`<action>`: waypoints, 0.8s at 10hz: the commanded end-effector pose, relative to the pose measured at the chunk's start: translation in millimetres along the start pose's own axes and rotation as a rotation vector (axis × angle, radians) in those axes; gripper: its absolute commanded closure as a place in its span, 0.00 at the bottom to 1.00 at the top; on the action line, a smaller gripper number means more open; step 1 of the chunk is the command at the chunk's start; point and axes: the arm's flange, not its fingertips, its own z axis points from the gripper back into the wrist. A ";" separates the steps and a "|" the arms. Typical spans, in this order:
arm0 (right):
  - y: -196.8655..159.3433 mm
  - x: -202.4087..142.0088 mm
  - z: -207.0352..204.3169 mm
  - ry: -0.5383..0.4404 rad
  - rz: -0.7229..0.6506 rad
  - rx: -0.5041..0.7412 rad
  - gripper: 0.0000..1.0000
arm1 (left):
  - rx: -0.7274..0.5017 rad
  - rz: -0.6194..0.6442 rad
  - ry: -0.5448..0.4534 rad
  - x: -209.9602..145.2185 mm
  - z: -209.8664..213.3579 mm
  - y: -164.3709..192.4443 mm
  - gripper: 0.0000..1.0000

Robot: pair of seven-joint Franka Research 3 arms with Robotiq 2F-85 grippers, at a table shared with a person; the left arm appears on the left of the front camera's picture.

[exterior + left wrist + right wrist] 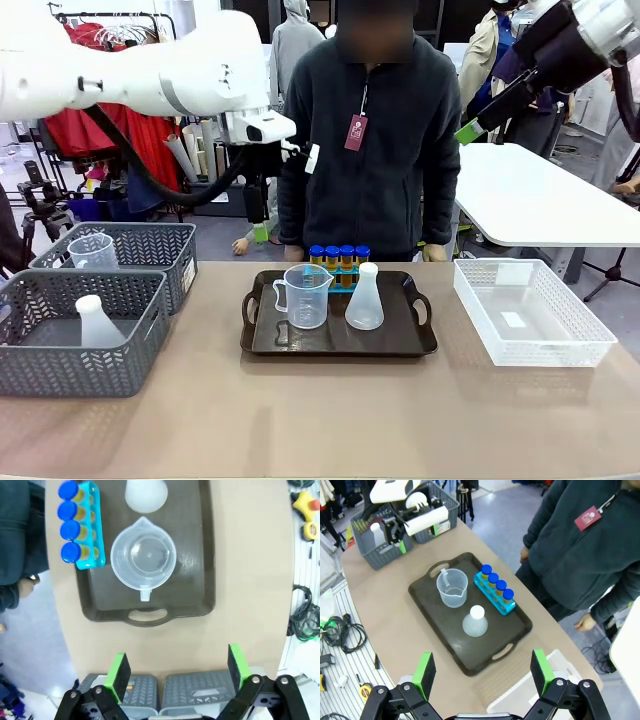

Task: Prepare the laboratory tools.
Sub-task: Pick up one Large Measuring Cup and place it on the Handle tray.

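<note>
On a dark tray (262,340) at the table's middle stand a clear handled measuring beaker (305,295), a translucent white conical flask (364,298) and a blue rack of blue-capped tubes (338,260) with orange liquid. My left gripper (260,228) hangs high over the tray's far left side. In its wrist view the left gripper (178,672) is open and empty above the beaker (143,557), the rack (82,525) and the flask (146,494). High at the right, my right gripper (482,670) is open and empty, looking down on the beaker (452,587) and the flask (475,622).
Two grey mesh baskets (150,345) sit at the left; one holds a second flask (100,322), the other a second beaker (93,250). A white lattice bin (530,345) stands at the right. A person (370,150) stands at the far edge behind the tray.
</note>
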 end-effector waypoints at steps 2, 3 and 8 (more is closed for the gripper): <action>-0.1 0.1 1.0 -0.003 0.001 0.000 0.00 | -0.001 -0.034 -0.119 -33.2 33.7 -22.1 0.00; -0.1 0.1 1.0 -0.003 0.001 0.000 0.00 | -0.007 -0.040 -0.164 -39.4 46.6 -26.5 0.00; -0.1 0.1 1.0 -0.003 0.001 0.000 0.00 | 0.106 -0.004 -0.364 -69.4 109.5 -40.7 0.00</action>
